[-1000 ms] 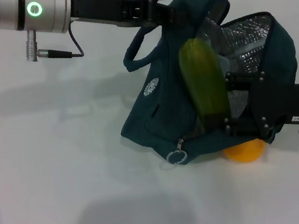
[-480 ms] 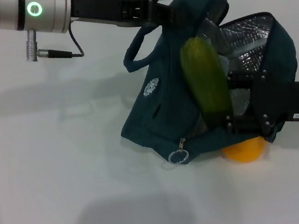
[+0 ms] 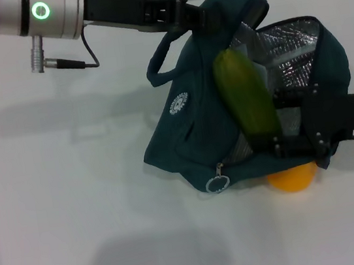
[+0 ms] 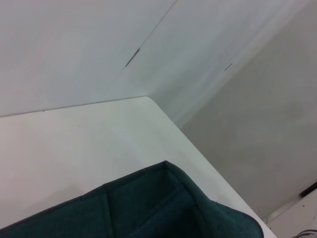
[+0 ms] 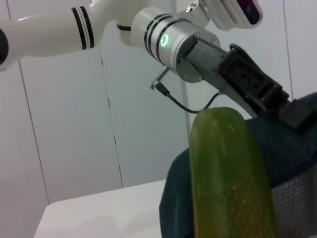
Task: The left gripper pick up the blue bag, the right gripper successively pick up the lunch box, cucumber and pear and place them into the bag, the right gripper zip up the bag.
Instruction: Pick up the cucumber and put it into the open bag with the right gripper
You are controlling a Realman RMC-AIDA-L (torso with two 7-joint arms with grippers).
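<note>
Judging by the scene, the work is about midway: the left gripper (image 3: 195, 15) pinches the blue bag (image 3: 191, 137) up by its top edge, and the right gripper (image 3: 277, 141) clamps the cucumber's (image 3: 244, 93) lower end, tilted over the foil-lined mouth just beyond its fingers. The cucumber is thick, smooth and dark green. The pear (image 3: 292, 178) lies on the table just below the right gripper, so it and the zipper ring (image 3: 217, 183) remain; I cannot see the lunch box.

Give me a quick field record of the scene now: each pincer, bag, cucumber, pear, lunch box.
left pincer: shut on the blue bag's top edge, holding it up
blue bag: open, foil lining showing, zipper undone
right pincer: shut on the cucumber's lower end, at the bag's mouth
cucumber: tilted, over the opening, not released
pear: on the table, against the bag's base
lunch box: not clearly visible
</note>
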